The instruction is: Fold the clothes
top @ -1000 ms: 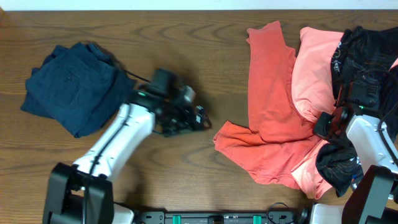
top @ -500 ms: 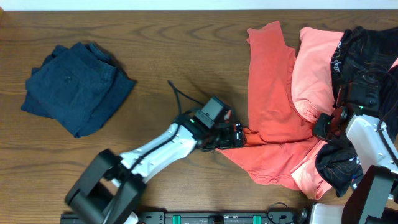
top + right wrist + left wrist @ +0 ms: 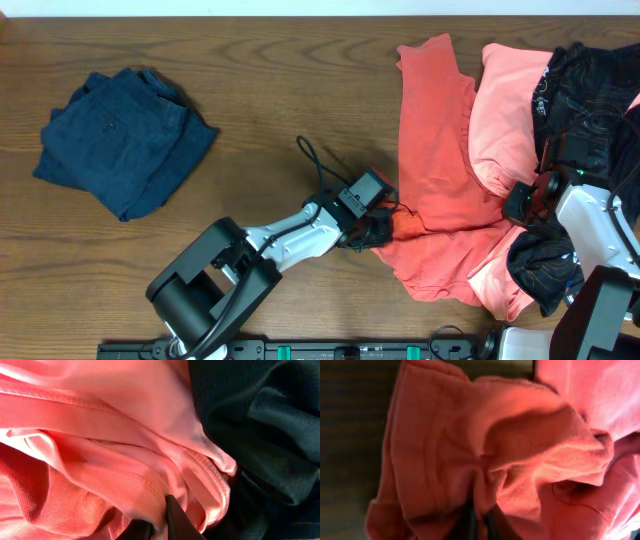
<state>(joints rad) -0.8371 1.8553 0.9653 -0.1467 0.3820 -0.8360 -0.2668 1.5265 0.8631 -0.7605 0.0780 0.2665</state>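
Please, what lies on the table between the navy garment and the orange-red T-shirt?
Overhead view: bare table from the navy garment to the T-shirt, except the left arm lower down.

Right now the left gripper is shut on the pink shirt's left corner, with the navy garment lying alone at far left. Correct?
One thing is off. The left gripper is shut on the orange-red T-shirt, not the pink shirt. The left wrist view shows bunched orange-red cloth at its fingers, and the overhead view agrees. The navy garment does lie alone at far left.
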